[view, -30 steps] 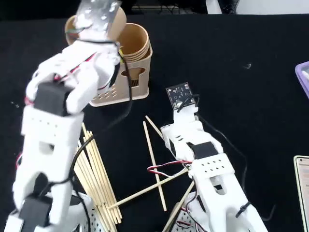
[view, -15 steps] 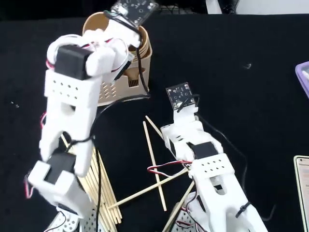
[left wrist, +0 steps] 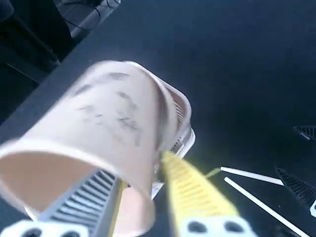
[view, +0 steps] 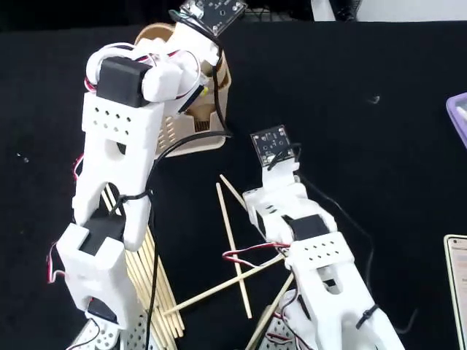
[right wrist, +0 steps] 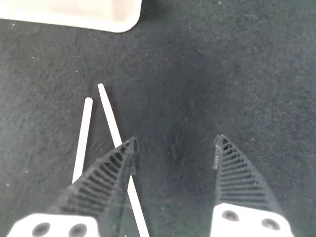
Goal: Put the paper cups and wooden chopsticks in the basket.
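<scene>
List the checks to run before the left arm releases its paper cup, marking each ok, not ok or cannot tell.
1. Left tool shut on the paper cup: ok.
2. Cup lined up over the basket opening: cannot tell; the cup itself blocks the opening.
3. Room inside the basket: cannot tell; its inside is hidden.
4. Right tool apart from the basket: ok; open, low over the table.
5. Chopsticks in the basket: not ok; they lie on the table.
</scene>
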You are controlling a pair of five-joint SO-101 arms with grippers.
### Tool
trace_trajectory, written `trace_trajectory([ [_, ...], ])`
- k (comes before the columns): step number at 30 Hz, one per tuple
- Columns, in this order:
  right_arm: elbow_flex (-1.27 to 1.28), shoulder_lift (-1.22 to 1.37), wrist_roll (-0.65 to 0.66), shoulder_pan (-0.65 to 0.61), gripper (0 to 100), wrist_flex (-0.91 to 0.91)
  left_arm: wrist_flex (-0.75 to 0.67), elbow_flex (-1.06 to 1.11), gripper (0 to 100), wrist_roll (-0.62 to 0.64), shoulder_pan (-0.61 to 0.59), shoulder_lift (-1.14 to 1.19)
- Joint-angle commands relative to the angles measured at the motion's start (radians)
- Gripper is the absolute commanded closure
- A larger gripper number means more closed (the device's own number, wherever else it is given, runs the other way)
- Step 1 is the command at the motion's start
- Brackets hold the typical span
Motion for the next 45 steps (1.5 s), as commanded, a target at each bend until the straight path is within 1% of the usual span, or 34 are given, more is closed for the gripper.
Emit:
trace_trajectory([
  [1, -0.002, -0.035, 0.006, 0.020, 75.8, -0.021, 0.005, -0.081, 81, -0.003, -0.004, -0.005],
  [4, -0.001, -0.035, 0.006, 0.020, 75.8, -0.021, 0.003, -0.108, 81, -0.003, -0.004, 0.003],
  [6, -0.001, -0.035, 0.006, 0.020, 75.8, -0.021, -0.021, -0.111, 81, 0.025, -0.005, 0.005],
  [10, -0.001, -0.035, 0.006, 0.020, 75.8, -0.021, -0.153, -0.111, 81, 0.190, -0.038, 0.006],
  [13, -0.001, -0.036, 0.008, 0.020, 75.8, -0.021, -0.241, -0.108, 81, 0.328, -0.039, 0.006],
  [15, -0.001, -0.036, 0.008, 0.020, 75.8, -0.021, -0.304, -0.081, 81, 0.394, -0.036, 0.006],
  [19, 0.001, -0.036, 0.006, 0.020, 75.8, -0.021, -0.440, 0.018, 81, 0.450, -0.038, 0.006],
  [23, 0.002, -0.033, 0.008, 0.020, 75.8, -0.021, -0.493, 0.077, 81, 0.451, -0.030, 0.005],
  [28, 0.002, -0.035, 0.009, 0.020, 75.8, -0.021, -0.473, 0.051, 81, 0.445, -0.031, -0.006],
  [31, 0.001, -0.035, 0.009, 0.020, 75.8, -0.021, -0.388, 0.033, 81, 0.445, -0.062, 0.002],
  [34, -0.001, -0.035, 0.009, 0.020, 75.8, -0.021, -0.307, 0.067, 81, 0.445, -0.073, 0.005],
  [37, 0.001, -0.035, 0.008, 0.020, 75.8, -0.021, -0.265, 0.094, 81, 0.443, -0.081, -0.008],
  [40, 0.001, -0.038, 0.008, 0.020, 75.8, -0.015, -0.207, 0.010, 81, 0.439, -0.090, -0.054],
  [43, -0.001, -0.038, 0.011, 0.018, 75.8, -0.009, -0.094, -0.071, 81, 0.356, -0.096, -0.104],
  [45, -0.008, -0.038, 0.012, 0.011, 75.6, 0.034, -0.003, -0.101, 81, 0.299, -0.107, -0.132],
])
